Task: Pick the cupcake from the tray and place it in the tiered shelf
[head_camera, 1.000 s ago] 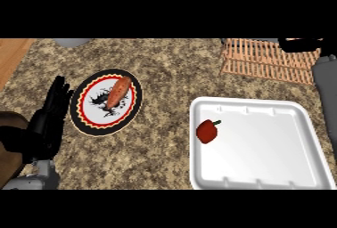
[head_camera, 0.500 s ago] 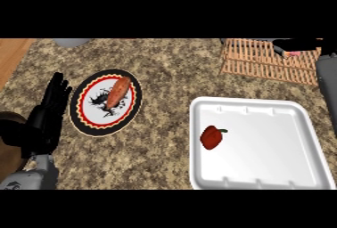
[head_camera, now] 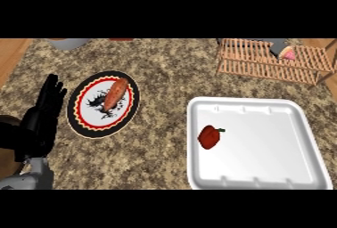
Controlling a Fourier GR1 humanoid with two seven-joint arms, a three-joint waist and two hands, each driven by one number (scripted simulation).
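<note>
Cupcake [head_camera: 288,54] sits on the wooden slatted shelf [head_camera: 263,62], upper right of frame, w/ a dark grey shape just beside it that you can't make out. Right hand isn't visible anywhere. Tray [head_camera: 263,147], white, lower right, holds only a red pepper [head_camera: 210,136] near its left side. Counter [head_camera: 164,80] is speckled brown stone; a wood strip shows at upper left. Left of tray, well apart, you've got a round black plate [head_camera: 85,120] w/ red rim, a sweet potato [head_camera: 116,94] on it. Left hand [head_camera: 43,113] rests at left edge, fingers straight up, released, just beside the plate.
</note>
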